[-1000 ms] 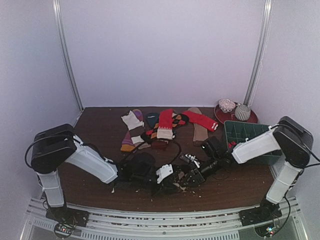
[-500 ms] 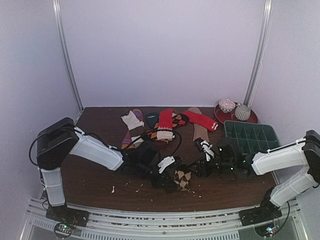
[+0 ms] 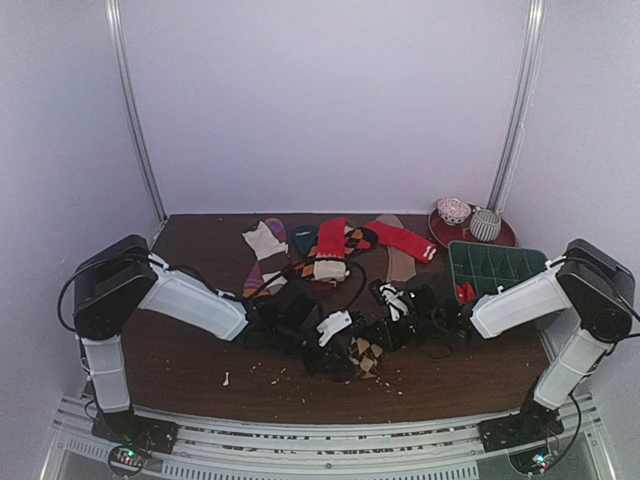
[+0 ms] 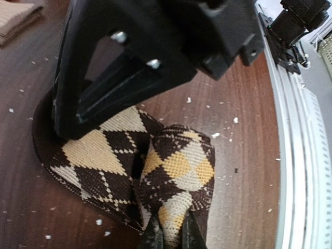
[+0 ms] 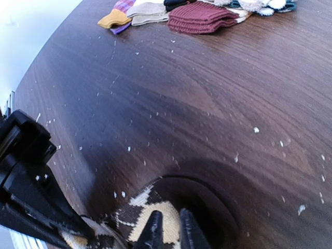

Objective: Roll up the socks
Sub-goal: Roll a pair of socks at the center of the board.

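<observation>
The dark brown argyle sock (image 3: pixel 366 355) lies partly folded on the table near the front centre. My left gripper (image 3: pixel 338 350) is shut, pinching one end of it; the left wrist view shows the sock (image 4: pixel 179 166) squeezed between the fingertips (image 4: pixel 153 236). My right gripper (image 3: pixel 388 335) comes from the right and is slightly open over the sock's other part (image 5: pixel 148 215), tan cloth showing between its fingers (image 5: pixel 154 231). The two grippers are close together, facing each other. A red sock with a striped cuff (image 3: pixel 402 239) lies flat at the back.
A pile of mixed socks (image 3: pixel 268 248) lies at the back, with a maroon one (image 5: pixel 199 18) nearest in the right wrist view. A green divided tray (image 3: pixel 500 268) and a red plate (image 3: pixel 440 237) holding rolled socks stand back right. White lint dots the table. A metal rail (image 4: pixel 303 155) runs along the front edge.
My right arm swung out to the right, then came back left onto the argyle sock. My left arm and the sock stayed in about the same place.
</observation>
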Tool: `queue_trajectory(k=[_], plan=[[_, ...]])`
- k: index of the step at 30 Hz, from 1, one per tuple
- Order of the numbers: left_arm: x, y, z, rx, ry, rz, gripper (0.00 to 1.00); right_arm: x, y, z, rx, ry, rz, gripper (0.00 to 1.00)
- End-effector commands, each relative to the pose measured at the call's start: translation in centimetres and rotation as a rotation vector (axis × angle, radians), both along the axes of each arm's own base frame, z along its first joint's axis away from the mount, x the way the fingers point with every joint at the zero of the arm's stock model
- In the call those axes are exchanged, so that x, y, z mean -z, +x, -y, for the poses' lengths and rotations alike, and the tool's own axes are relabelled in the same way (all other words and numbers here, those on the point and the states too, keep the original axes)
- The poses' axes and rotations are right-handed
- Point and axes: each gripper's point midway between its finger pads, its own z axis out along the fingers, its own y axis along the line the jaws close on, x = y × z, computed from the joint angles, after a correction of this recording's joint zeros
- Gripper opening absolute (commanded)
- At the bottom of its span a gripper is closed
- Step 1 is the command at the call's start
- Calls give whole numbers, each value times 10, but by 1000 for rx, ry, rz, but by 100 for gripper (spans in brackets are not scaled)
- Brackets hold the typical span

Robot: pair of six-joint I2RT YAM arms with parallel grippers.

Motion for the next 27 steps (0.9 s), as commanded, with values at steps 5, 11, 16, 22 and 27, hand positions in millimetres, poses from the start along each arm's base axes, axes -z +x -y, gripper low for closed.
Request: queue_trajectory(k=[5, 11, 16, 22, 27], plan=[[-15, 30, -7, -11, -11, 309, 0, 3, 26, -13, -28, 0, -5, 11], [5, 22, -4, 28, 23, 282, 0, 15, 33, -12, -19, -29, -31, 11], [15, -9, 5, 147, 48, 351, 0, 25, 41, -19, -40, -48, -49, 11], [8, -13, 18, 177, 38, 380, 0, 36, 49, -21, -57, -71, -63, 11], [41, -2, 4, 85, 156, 248, 0, 34, 49, -22, -86, -50, -61, 11]])
